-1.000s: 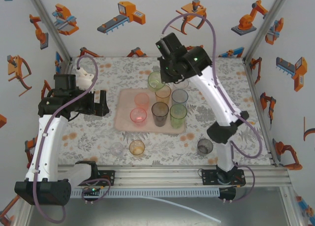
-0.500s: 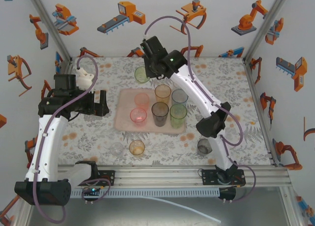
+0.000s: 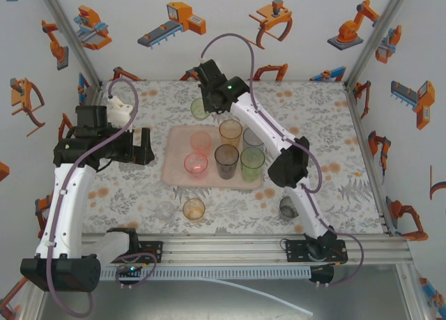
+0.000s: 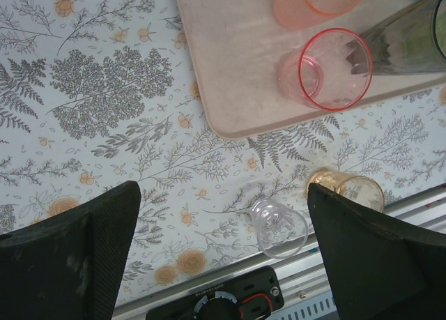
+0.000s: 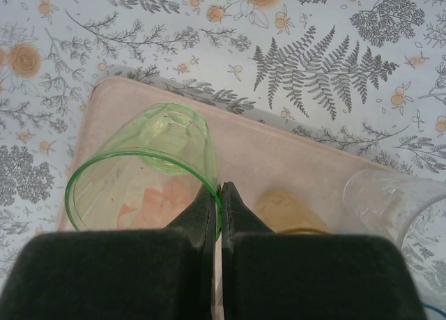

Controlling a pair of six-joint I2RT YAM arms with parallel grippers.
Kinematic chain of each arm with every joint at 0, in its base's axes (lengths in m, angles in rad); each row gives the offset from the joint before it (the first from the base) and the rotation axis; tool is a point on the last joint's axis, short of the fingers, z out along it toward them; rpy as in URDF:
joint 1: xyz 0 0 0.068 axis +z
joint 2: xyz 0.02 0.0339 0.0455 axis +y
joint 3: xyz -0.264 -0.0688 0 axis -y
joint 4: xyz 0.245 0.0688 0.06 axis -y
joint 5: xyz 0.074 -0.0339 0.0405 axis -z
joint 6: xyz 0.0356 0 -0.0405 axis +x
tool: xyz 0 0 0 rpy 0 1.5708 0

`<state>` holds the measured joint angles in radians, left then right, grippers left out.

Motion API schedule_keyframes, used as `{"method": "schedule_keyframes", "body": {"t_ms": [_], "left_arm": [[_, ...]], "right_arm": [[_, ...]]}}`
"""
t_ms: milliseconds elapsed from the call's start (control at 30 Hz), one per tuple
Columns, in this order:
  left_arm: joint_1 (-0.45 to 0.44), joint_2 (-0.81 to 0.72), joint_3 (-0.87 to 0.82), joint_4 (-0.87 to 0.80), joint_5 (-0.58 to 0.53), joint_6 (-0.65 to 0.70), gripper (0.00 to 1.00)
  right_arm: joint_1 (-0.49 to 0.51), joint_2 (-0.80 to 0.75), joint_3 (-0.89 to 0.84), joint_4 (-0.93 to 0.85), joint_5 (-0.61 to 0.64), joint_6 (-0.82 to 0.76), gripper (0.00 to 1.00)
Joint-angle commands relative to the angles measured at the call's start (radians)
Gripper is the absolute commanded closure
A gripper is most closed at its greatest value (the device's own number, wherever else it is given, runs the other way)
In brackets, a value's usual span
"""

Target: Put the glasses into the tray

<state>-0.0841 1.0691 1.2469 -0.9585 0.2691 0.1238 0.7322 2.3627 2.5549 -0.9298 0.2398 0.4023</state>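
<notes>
My right gripper (image 5: 217, 194) is pinched tight on the rim of a see-through green tumbler (image 5: 150, 163). The tumbler hangs tilted over the far left corner of the flat pale pink rectangular tray (image 5: 279, 153) (whether it touches the tray I cannot tell). My left gripper (image 4: 223, 257) hovers spread wide with nothing between its fingers, above the floral tablecloth (image 4: 104, 90) just left of the tray. On the tray stand a short pink glass (image 3: 201, 140), a red-rimmed pink glass (image 3: 196, 164), a tall amber glass (image 3: 231, 132), a smoky grey glass (image 3: 226, 160) and a tall green glass (image 3: 252, 162). Off the tray, near the front edge, sit a small clear glass (image 3: 165, 210), a short amber glass (image 3: 194, 208) and a dark grey glass (image 3: 288, 207).
</notes>
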Motion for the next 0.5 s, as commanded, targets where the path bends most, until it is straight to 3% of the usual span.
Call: {"method": "schedule_keyframes", "body": {"t_ms": [0,467], "left_arm": [[0.006,-0.017,-0.008,-0.018,0.007,-0.005,0.03],[0.006,-0.011,-0.012,-0.017,0.008,-0.005,0.03]], "right_arm": [[-0.016,0.023,0.043,0.039,-0.009,0.005,1.0],[-0.05,0.095,0.05,0.037,-0.066,0.022,1.0]]}}
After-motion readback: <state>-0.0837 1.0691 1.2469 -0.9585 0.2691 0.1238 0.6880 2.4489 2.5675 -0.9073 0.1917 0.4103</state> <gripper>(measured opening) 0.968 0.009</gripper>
